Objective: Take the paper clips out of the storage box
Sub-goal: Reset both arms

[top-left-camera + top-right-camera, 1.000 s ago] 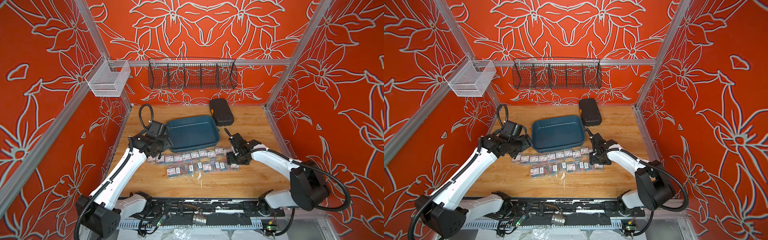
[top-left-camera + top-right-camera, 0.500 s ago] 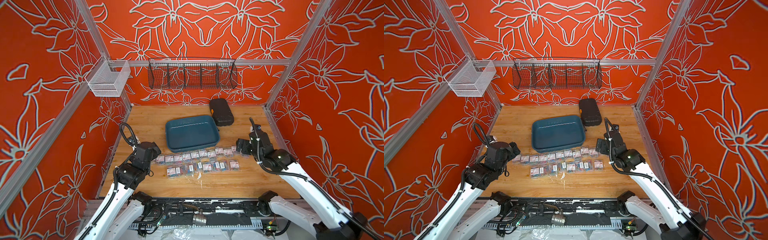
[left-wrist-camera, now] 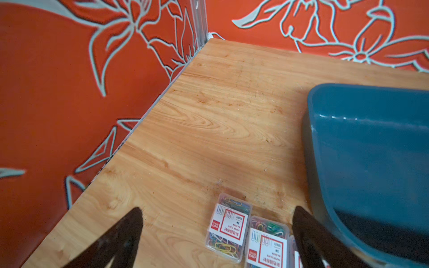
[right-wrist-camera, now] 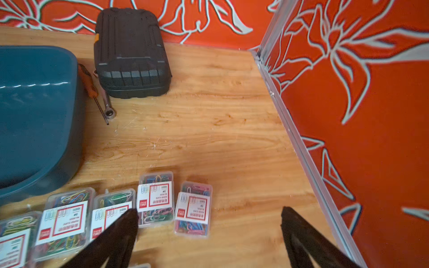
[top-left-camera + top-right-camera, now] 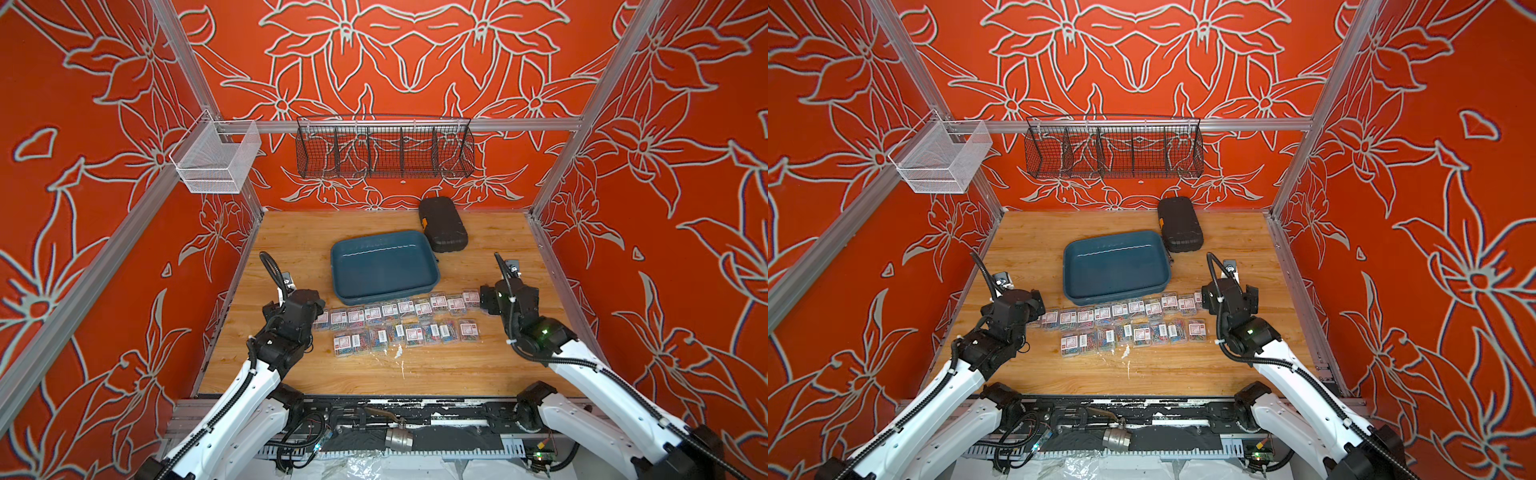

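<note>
The storage box [image 5: 382, 266] [image 5: 1115, 268], a shallow teal tray, sits mid-table and holds nothing. Several clear boxes of paper clips [image 5: 405, 322] [image 5: 1133, 322] lie in two rows on the wood just in front of it. My left gripper [image 5: 316, 309] hovers at the rows' left end, open. In the left wrist view its jaws [image 3: 218, 210] stand wide over the end paper clips [image 3: 228, 226], beside the storage box [image 3: 371, 150]. My right gripper [image 5: 505, 296] is open at the rows' right end. In the right wrist view it [image 4: 209, 210] hangs over the last paper clips [image 4: 193, 208], holding nothing.
A black hard case [image 5: 442, 224] lies behind the tray's right corner, with an orange-handled tool [image 4: 92, 88] between them. A black wire basket [image 5: 384, 147] hangs on the back wall and a white mesh basket [image 5: 216, 160] on the left rail. Red walls close in both sides.
Both arms pulled back from the tray and rows towards the front and outer ends, and both jaws opened wider. Over the last half second they shifted a little.
</note>
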Robot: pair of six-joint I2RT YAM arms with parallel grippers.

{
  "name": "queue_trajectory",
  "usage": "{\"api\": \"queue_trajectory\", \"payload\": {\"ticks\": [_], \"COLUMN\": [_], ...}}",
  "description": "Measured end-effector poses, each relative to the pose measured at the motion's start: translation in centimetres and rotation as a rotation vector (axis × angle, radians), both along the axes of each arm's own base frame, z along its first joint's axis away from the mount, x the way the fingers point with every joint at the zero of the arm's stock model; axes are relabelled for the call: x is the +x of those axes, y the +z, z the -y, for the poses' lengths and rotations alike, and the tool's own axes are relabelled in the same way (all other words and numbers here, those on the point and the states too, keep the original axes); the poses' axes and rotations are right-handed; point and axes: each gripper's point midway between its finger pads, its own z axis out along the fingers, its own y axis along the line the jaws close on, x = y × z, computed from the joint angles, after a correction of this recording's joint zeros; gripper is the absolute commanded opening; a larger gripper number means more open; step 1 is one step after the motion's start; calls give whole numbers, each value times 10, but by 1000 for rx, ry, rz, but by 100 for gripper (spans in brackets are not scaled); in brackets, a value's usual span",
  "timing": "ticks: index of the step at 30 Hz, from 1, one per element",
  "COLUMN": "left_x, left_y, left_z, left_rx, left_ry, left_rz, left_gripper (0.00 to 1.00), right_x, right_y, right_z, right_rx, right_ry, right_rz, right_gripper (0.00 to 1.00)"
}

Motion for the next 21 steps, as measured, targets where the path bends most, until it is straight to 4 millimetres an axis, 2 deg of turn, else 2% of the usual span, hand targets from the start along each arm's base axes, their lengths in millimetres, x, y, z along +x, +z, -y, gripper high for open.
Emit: {"api": "queue_trajectory", "payload": {"ticks": [4,8,12,14,17,21], "left_x": [14,33,49,58,76,90], "left_y": [-18,-35,-66,-74,-74,-76], "left_z": [-1,-6,-13,-13,-9,-11], "left_rx": [41,57,64,76,96,75], "left_ry": [-14,-4,44,46,23,-7], "left_rz": [-17,-55,-140,-170,-165,-144], "left_gripper": [98,98,98,98,98,98], "right_x": [15,35,53,68,84,81], "right_y": [-37,-58,-86,-86,-71,-62], "right_z": [6,15,24,26,24,24], "right_rx": [-83,-105,-150,-168,-161,-124], "right_ry": [-4,-42,-65,-93,-101,-59], "right_rz": [-42,-34,-102,-116,-71,-20], "right_gripper": [98,98,96,96,95,94]}}
